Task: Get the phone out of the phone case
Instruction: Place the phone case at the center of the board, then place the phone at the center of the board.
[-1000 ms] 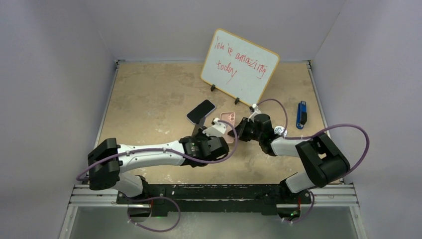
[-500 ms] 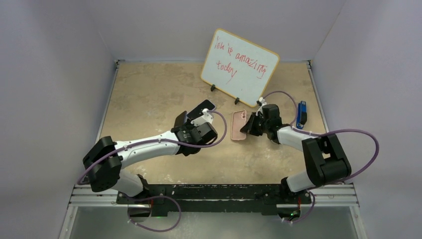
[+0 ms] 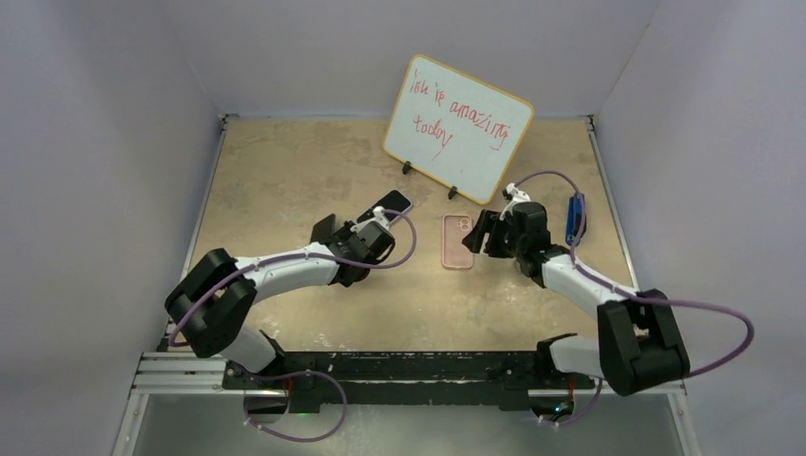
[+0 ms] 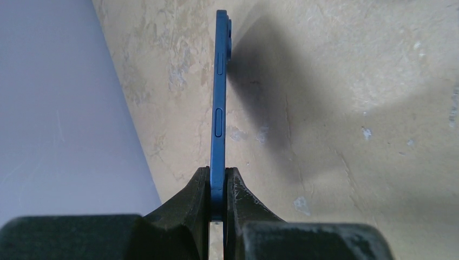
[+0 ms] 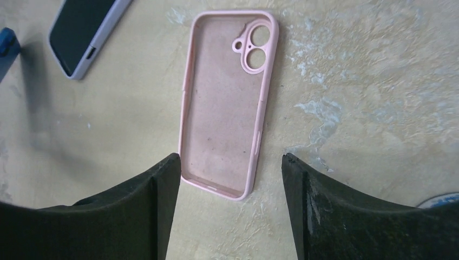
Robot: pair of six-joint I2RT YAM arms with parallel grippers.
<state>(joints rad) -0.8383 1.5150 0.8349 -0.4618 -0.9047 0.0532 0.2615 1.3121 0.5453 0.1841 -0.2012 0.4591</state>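
Note:
The empty pink phone case (image 3: pixel 457 240) lies flat on the table, inside up, with its camera cut-outs at the far end (image 5: pixel 227 103). My right gripper (image 3: pixel 480 233) stands just right of it, open (image 5: pixel 230 160), its fingertips on either side of the case's near end and gripping nothing. The blue phone (image 4: pixel 219 108) shows edge-on above the table in the left wrist view. My left gripper (image 4: pixel 218 181) is shut on its near end. In the top view the left gripper (image 3: pixel 325 229) sits left of the case, pointing toward the left wall.
A second phone (image 3: pixel 390 202), dark-screened in a pale case (image 5: pixel 81 32), lies on the table behind the left wrist. A whiteboard (image 3: pixel 458 128) with red writing stands at the back. A blue and black object (image 3: pixel 576 218) lies near the right wall.
The two arms have drawn apart. My left gripper carried the blue phone to the left. My right gripper moved right, opened, and the pink case now lies flat on the table.

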